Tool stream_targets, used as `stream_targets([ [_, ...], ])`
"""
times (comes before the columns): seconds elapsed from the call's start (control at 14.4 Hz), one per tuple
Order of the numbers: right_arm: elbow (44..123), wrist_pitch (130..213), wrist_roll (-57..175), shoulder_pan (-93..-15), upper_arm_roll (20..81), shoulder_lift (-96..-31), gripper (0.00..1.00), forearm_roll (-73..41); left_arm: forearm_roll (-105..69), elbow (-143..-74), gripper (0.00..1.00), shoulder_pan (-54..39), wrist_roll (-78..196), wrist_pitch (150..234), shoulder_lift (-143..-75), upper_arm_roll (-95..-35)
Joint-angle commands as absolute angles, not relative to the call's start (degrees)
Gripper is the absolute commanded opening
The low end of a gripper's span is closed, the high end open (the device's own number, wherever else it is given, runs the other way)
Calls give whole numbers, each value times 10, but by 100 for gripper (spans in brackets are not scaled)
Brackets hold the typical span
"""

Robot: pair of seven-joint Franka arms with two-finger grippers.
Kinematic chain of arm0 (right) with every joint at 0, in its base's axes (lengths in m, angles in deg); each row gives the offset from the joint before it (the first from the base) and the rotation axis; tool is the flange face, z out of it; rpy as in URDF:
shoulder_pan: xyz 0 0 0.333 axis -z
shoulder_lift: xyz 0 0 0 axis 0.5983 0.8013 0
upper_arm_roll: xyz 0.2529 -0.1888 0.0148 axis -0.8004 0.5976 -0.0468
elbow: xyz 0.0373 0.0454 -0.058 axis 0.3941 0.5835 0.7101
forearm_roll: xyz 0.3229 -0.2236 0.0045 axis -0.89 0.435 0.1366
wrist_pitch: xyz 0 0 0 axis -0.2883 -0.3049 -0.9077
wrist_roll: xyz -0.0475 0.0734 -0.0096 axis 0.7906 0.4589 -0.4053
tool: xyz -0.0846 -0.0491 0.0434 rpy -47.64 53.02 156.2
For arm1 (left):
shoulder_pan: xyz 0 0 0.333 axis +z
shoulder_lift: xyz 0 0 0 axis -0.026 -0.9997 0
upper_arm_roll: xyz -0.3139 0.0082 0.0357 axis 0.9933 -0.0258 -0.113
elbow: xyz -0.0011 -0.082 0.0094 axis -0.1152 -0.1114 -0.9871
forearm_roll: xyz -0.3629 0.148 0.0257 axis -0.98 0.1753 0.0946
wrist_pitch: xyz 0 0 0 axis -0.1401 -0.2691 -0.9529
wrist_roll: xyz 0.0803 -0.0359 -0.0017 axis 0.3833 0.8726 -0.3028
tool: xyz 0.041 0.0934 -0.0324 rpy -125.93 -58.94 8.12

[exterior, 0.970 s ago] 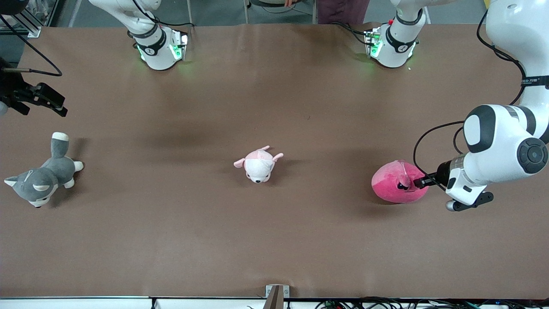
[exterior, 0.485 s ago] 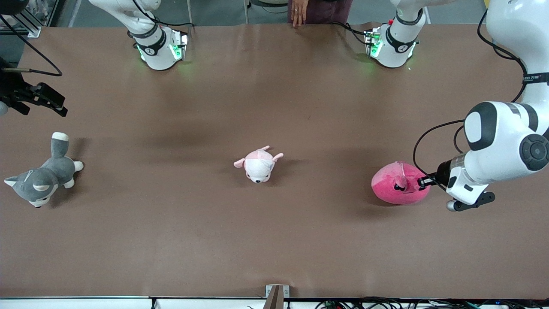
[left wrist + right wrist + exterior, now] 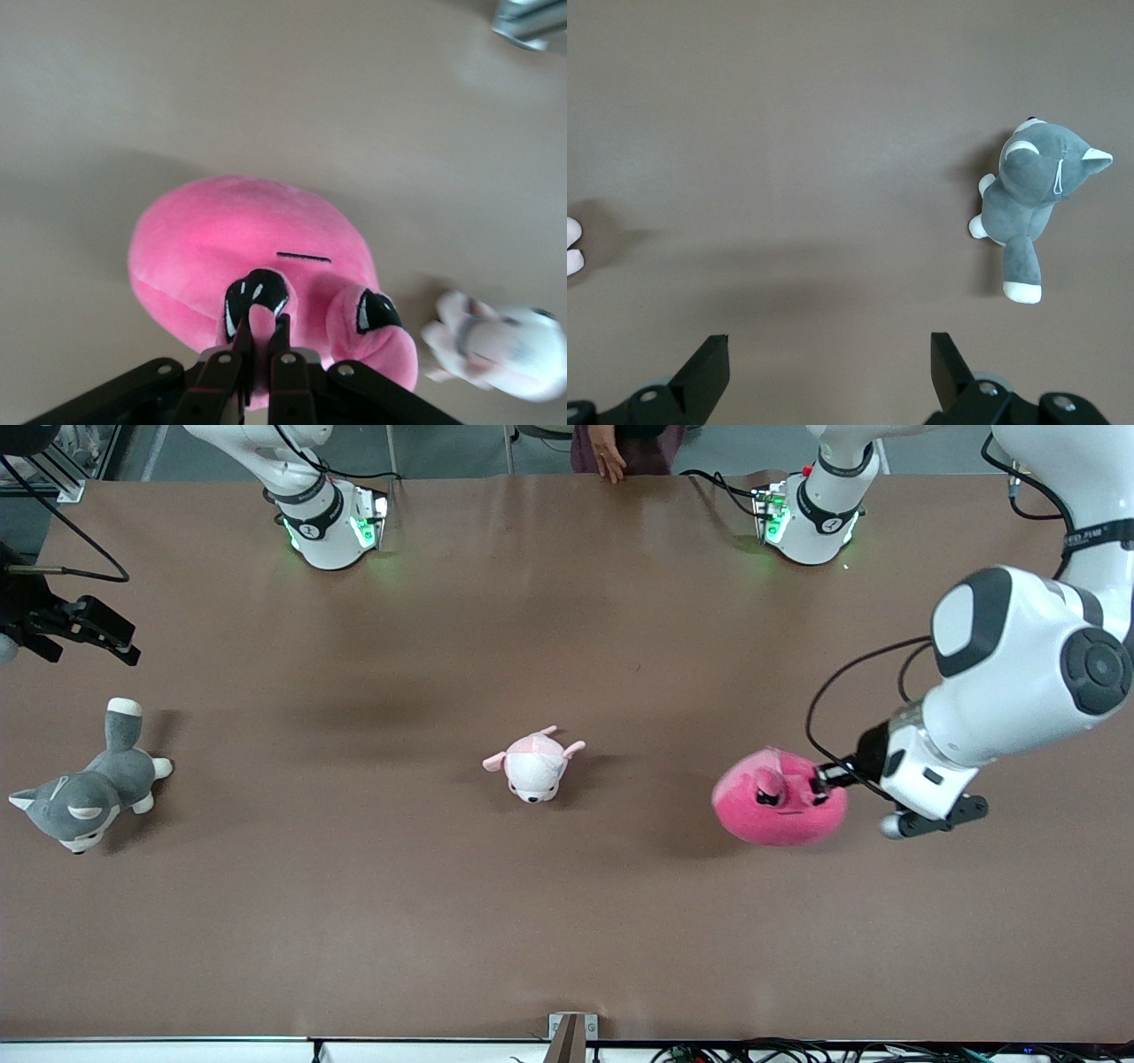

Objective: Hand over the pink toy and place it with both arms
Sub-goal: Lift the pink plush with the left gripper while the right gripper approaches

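The left gripper point(image 3: 828, 776) is clamped tight on the pink toy point(image 3: 772, 797), fingers point(image 3: 257, 350) pinched together in the plush right by one dark eye. The toy hangs lifted over the table point(image 3: 567, 921) toward the left arm's end, roughly midway between the table's long edges. The right gripper point(image 3: 89, 633) waits above the table edge at the right arm's end, jaws spread wide. On the table sit a pale puppy plush point(image 3: 534, 762) at the middle and a grey husky plush point(image 3: 84, 793) below the right gripper.
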State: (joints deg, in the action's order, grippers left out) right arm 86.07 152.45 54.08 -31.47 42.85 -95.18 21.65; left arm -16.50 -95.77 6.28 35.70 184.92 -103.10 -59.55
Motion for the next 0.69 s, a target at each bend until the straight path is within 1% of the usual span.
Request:
stream_targets([
  [0.0,874,1512,543,-310,425,-966,100,198,-174,-917,1,60,299,1828,-1032,-538],
  [0.21,870,1492,543,-302,426,-965,100,102,-180,-870,1,43,192,1833,-1048,-479],
  [0.28,868,1491,543,-304,426,-963,99,90,-180,-852,1,21,159,1834,-1053,-478],
  [0.42,856,1491,541,-312,421,-956,97,47,-180,-844,1,-19,116,1858,-1057,-478],
  [0.55,854,1491,538,-329,421,-947,84,-2,-180,-844,1,-54,73,1903,-1066,-478],
  [0.62,854,1494,538,-338,421,-946,83,-14,-180,-843,1,-72,40,1931,-1075,-478],
])
